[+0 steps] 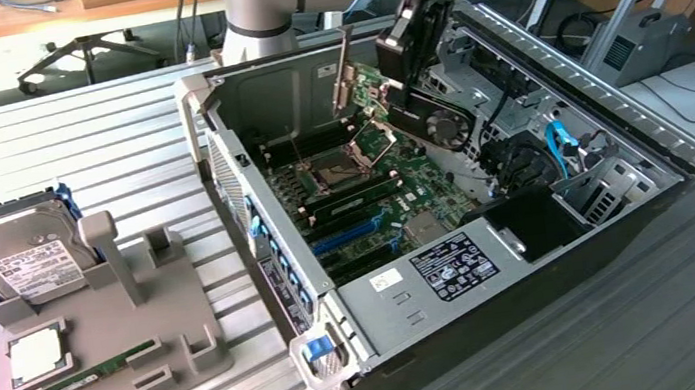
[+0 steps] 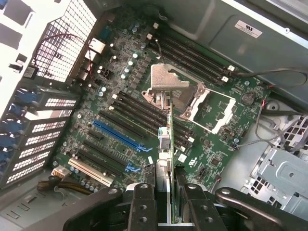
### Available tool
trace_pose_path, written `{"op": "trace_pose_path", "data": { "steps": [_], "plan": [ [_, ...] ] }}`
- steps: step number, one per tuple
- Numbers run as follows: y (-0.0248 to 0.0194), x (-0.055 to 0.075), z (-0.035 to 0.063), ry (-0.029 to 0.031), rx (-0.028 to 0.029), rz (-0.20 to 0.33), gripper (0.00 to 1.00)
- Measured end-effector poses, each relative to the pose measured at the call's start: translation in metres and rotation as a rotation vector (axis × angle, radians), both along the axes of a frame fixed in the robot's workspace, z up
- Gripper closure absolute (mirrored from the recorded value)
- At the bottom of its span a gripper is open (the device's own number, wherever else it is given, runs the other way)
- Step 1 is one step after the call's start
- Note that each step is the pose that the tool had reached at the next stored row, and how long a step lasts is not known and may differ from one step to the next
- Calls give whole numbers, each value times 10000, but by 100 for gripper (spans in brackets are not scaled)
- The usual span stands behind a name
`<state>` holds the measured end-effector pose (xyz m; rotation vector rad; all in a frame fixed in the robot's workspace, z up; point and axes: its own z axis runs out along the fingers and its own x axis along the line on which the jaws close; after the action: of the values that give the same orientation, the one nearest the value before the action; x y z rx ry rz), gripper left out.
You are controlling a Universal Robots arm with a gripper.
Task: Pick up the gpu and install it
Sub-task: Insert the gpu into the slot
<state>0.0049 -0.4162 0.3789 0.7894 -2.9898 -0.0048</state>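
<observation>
1. My tool [image 2: 168,208] is pinching the gpu [image 1: 439,125]; in the wrist view a finger sits on either face of the card with the board clamped between them.
2. The gpu hangs on edge inside the open computer case [image 1: 213,142], above the motherboard [image 2: 144,62] and not yet seated. Its silver bracket [image 1: 342,77] points towards the rear wall of the case.
3. In the wrist view I see the card edge-on, and its line crosses the raised load plate [image 2: 168,86] of the CPU socket. The long blue expansion slot [image 2: 118,134] lies off to one side of the card, so I judge the two are not lined up.
4. To do this step well, I would bring the card's edge parallel with the slot and directly over it before any descent. I would also keep the board upright so the connector goes in square.
5. I would watch the bracket against the rear wall, since a snag there could tilt the card in my grip.
6. The hard drive [image 1: 22,260] sits in its grey holder [image 1: 136,324] on the worktop [image 1: 85,139], well apart from the case.
</observation>
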Motion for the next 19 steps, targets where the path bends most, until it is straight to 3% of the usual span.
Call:
{"op": "trace_pose_path", "data": {
  "steps": [19],
  "plan": [
    [0, 0, -1, 0, 1, 392, 73]
  ]
}}
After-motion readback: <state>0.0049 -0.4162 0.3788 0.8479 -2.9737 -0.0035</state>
